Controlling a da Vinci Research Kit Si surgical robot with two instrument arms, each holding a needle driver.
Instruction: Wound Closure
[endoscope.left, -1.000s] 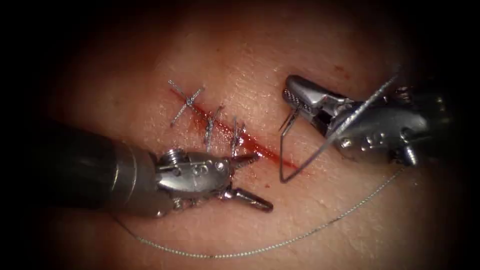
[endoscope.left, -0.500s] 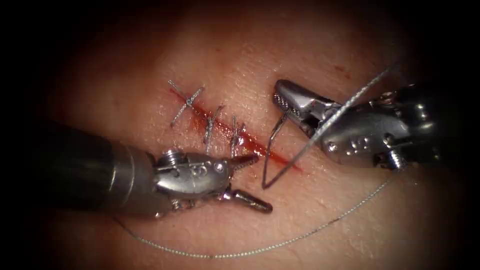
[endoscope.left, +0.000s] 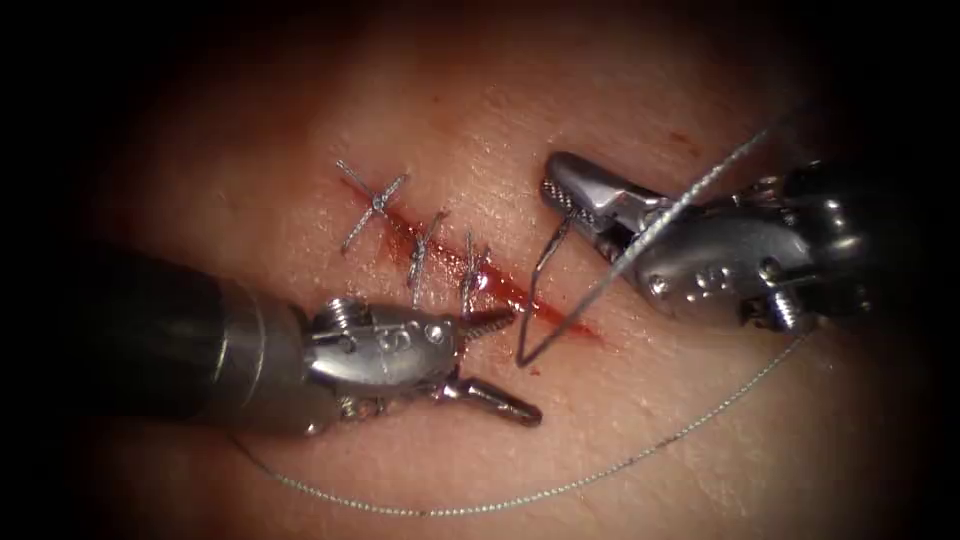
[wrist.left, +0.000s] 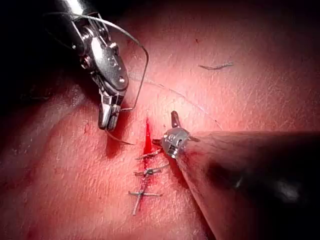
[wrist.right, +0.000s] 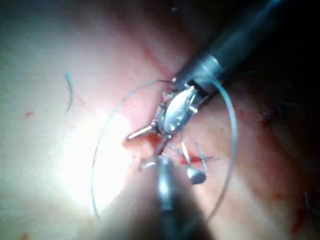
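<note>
The cut (endoscope.left: 520, 300) runs slantwise across the tissue (endoscope.left: 500, 120), with three stitches (endoscope.left: 422, 255) over its upper part. My right tool (endoscope.left: 562, 192) is shut on the thread. The thread's bend hangs over the tissue just left of the cut's lower end; I cannot tell whether it touches. My left tool (endoscope.left: 527, 365) stands open and holds nothing, its upper jaw beside the lowest stitch. The left wrist view shows the right tool (wrist.left: 107, 120) holding the thread (wrist.left: 122, 139) close beside the cut (wrist.left: 148, 137).
Thread (endoscope.left: 560, 490) trails in a long loop over the tissue below both tools, and another strand (endoscope.left: 700, 190) crosses the right tool. A loose cut end of thread (wrist.left: 215, 66) lies on the tissue away from the cut. Red fluid lines the cut.
The right tool has moved left with the thread. The thread's bend has gone a little further left of the cut's lower end. The left tool has barely moved.
</note>
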